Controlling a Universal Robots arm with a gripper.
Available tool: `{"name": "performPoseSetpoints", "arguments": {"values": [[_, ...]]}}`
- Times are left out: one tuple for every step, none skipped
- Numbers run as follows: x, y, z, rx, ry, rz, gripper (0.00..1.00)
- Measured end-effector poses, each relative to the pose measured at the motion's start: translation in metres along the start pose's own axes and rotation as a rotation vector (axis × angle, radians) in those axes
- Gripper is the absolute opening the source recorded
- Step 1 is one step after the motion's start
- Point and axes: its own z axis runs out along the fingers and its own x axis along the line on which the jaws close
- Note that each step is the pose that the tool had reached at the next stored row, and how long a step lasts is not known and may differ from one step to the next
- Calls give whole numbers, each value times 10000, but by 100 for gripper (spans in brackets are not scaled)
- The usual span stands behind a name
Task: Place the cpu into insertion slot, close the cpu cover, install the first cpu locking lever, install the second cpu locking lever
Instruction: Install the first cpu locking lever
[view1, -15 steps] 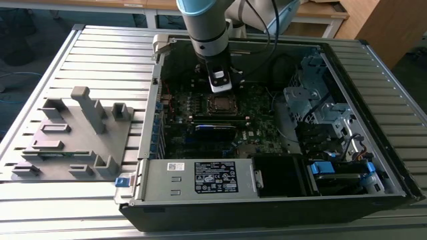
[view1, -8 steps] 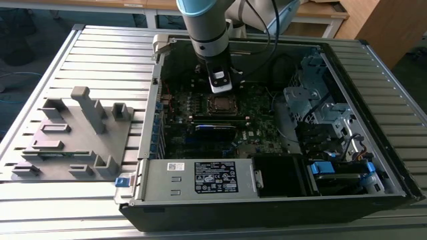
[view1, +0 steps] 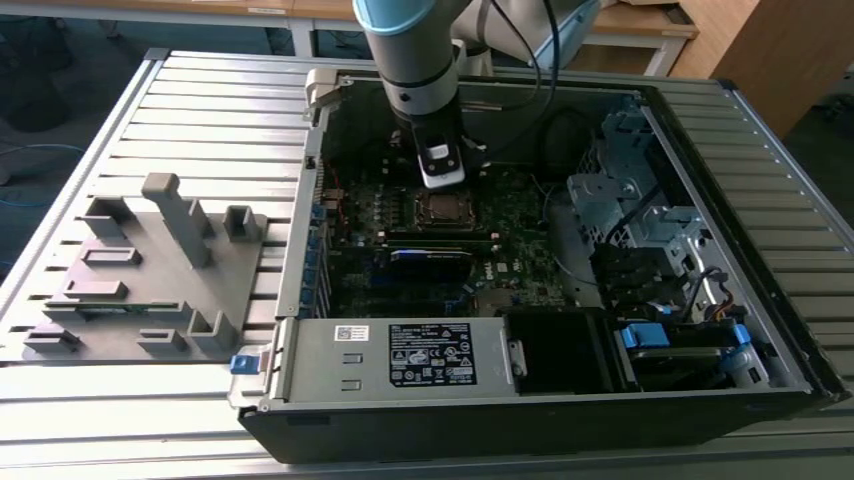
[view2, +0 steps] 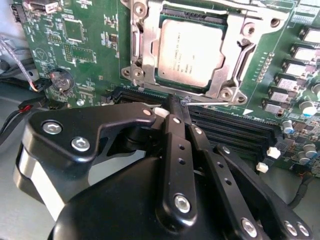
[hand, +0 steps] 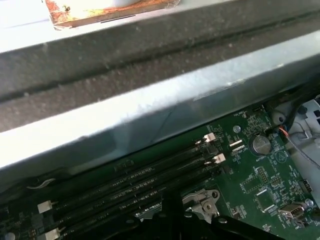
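In the second wrist view the cpu (view2: 189, 52) lies flat in the insertion slot (view2: 192, 11), silvery top up. The cpu cover (view2: 143, 55) is down around it, and the chip shows through its window. A thin silvery locking lever rod (view2: 215, 104) runs along the socket's near edge. My gripper (view2: 174, 103) has its black fingers (view2: 175, 130) drawn together, and the tip meets that rod partway along. In the exterior view the gripper (view1: 443, 180) hangs just behind the socket (view1: 441, 209), inside the open computer case.
Long black memory slots (view2: 235, 132) lie right beside the gripper's tip, and a coin battery (view2: 61, 79) sits on the green board. The case wall (hand: 150, 110) rises close by. Drive cages and cables (view1: 641, 230) fill the case's right side. A grey fixture (view1: 147, 260) stands outside on the slatted table.
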Motion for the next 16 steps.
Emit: {"name": "performPoseSetpoints", "arguments": {"values": [[-1, -3, -1, -14, 6, 4, 10], [-3, -6, -1, -60, 23, 17, 10], [-4, -8, -2, -138, 54, 39, 10], [-6, -12, -2, -204, 81, 58, 10], [-7, -15, -3, -260, 103, 73, 10], [-8, -18, -4, -298, 118, 84, 10], [-9, -21, -4, -330, 131, 93, 10], [-10, -23, -5, -349, 138, 99, 10], [-12, -26, -5, -363, 143, 103, 10], [-14, -30, -6, -372, 147, 106, 10], [-16, -34, -7, -385, 152, 109, 10], [-18, -38, -8, -399, 159, 113, 10], [-20, -43, -8, -432, 171, 122, 10], [-22, -49, -9, -479, 190, 134, 10], [-24, -55, -9, -518, 206, 142, 10], [-27, -60, -9, -542, 217, 143, 10]]}}
